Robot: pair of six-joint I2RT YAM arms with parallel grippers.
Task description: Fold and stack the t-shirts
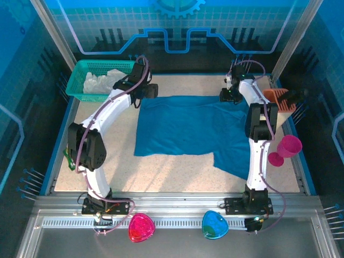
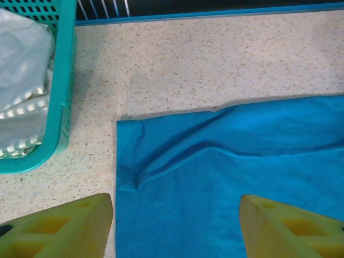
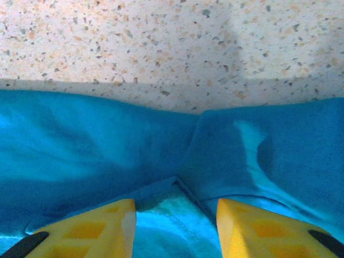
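Teal-blue t-shirt (image 1: 188, 126) lies spread flat mid-table (image 1: 177, 174), with mild wrinkles along its far edge and its near-right part running under the right arm. White t-shirt (image 1: 99, 81) sits bunched in the green mesh basket (image 1: 77, 80) at the far-left corner, just beside the teal shirt's far-left corner but not touching it. Left gripper (image 1: 146, 90) hangs over that far-left corner. In the wrist view its yellow fingers (image 2: 70, 226) stand wide apart, straddling the corner with nothing held. Right gripper (image 1: 227, 95) is at the shirt's far-right edge, jaws part-open, with a raised fold of the teal cloth between the fingers (image 3: 97, 228) and no clamp on it visible. Orange item (image 1: 279, 99) and magenta cup (image 1: 287, 148) sit at the right edge, clear of the cloth.
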